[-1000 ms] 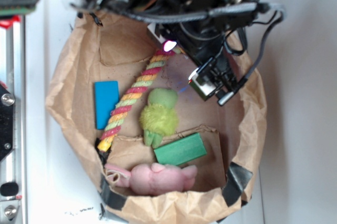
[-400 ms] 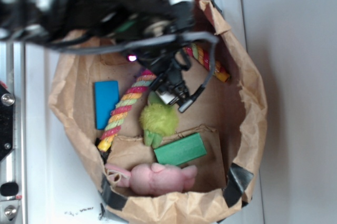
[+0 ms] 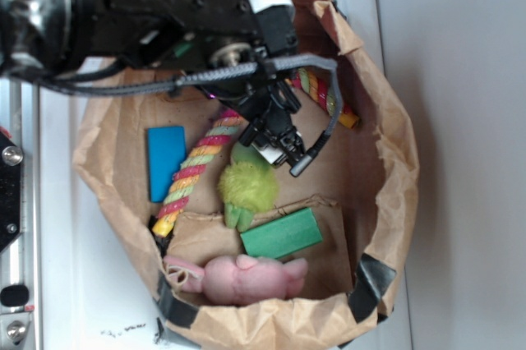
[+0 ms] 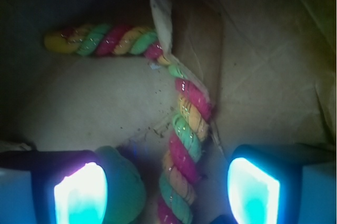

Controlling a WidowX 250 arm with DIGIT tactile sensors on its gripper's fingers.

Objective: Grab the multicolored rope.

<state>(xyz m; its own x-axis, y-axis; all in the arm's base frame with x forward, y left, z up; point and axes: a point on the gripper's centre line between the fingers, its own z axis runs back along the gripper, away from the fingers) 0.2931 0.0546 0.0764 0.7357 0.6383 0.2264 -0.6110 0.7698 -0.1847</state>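
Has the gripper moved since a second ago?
Yes. The gripper shifted left from the bag's right side, now beside the green plush, over the multicolored rope.

The exterior camera looks straight down on me and the whole paper bag [image 3: 386,120] from well above. My wrist camera sits close behind my end effector [image 4: 167,190], facing into the bag. Both views share the multicolored rope [image 4: 184,129].

A white surface [image 3: 82,284] fills the left and lower part of the exterior frame. Resting directly on it is an open brown paper bag [image 3: 394,177], occupying the frame centre, its rim crumpled and patched with black tape at lower left and lower right. A metal rail [image 3: 12,202] runs along the left edge.
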